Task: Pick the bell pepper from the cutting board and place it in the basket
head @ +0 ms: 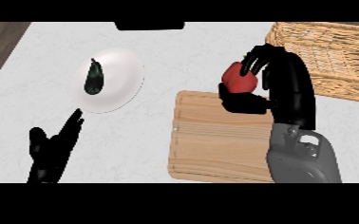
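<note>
A white round plate [108, 79] carrying a dark eggplant [92, 77] lies at centre left on the pale table [182, 57] — the woven wicker basket [322, 57] sits upper right. Right hand [270, 83] curls round the red bell pepper [238, 77] over the light wooden cutting board's [217, 142] top edge — left hand [52, 149] rests spread at lower left.

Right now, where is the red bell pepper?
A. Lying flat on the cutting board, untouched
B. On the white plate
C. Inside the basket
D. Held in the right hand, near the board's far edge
D: the right hand curls round the bell pepper at the far edge of the cutting board, short of the basket.
</note>
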